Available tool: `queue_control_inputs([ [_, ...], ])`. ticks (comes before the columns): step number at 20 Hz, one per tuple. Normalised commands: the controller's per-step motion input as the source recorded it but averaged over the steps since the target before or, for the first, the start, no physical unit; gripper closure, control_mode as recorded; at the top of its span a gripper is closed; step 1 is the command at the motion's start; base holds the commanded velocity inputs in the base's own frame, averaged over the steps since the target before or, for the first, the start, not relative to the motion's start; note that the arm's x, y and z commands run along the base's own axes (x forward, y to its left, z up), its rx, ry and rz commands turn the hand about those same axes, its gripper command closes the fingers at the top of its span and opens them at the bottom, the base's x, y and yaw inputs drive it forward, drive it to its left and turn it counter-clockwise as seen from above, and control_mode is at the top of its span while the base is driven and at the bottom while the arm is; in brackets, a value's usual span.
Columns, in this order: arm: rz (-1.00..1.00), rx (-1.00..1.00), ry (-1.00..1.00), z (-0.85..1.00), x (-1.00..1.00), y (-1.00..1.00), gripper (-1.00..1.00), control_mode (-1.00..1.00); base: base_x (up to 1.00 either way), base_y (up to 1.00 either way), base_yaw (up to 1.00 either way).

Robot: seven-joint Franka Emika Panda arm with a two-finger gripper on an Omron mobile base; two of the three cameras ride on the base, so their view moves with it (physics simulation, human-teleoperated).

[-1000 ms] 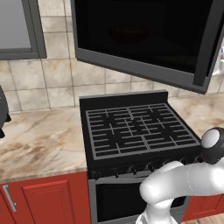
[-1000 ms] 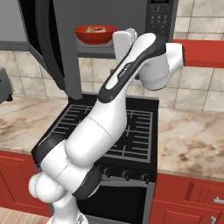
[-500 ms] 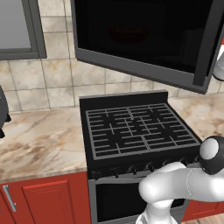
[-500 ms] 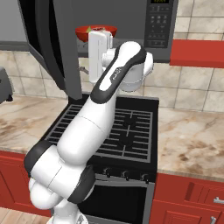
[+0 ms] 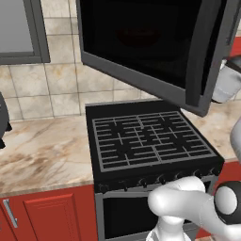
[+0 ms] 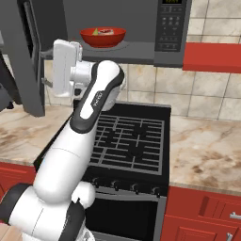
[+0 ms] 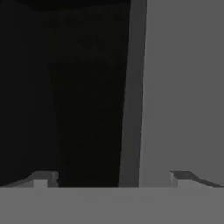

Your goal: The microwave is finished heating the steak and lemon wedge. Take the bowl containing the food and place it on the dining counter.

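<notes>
Glossy red bowl [image 6: 102,36]; matt dark grey microwave [image 6: 141,28], black glass door [image 5: 141,42]. Veined polished marble counter [image 5: 42,146]. Matt black stove [image 5: 148,141] grates. Smooth beige wall tiles [image 6: 155,82].

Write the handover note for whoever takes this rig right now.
Tool: open, empty, raised beside the swung-open microwave door and facing it.
Bowl: red, inside the open microwave above the stove, with steak and lemon wedge in it.
Done: door open.
Left: reach in, grasp the bowl, carry it to the dining counter, set it down.
</notes>
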Motion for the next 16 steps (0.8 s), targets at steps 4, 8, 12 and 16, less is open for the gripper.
queue_control_inputs([
  [4,0.12,0.11,-0.25,0.12,-0.93,1.00,-1.00,-1.00,0.00,0.00,0.00],
  [8,-0.02,-0.04,-0.22,0.10,-0.36,1.00,-1.00,-1.00,0.00,0.00,0.00],
  [12,-0.14,-0.12,-0.07,0.00,0.00,0.83,-1.00,-1.00,0.00,0.00,0.00],
  [16,0.00,-0.04,0.01,0.00,0.00,0.05,-1.00,-1.00,0.00,0.00,0.00],
])
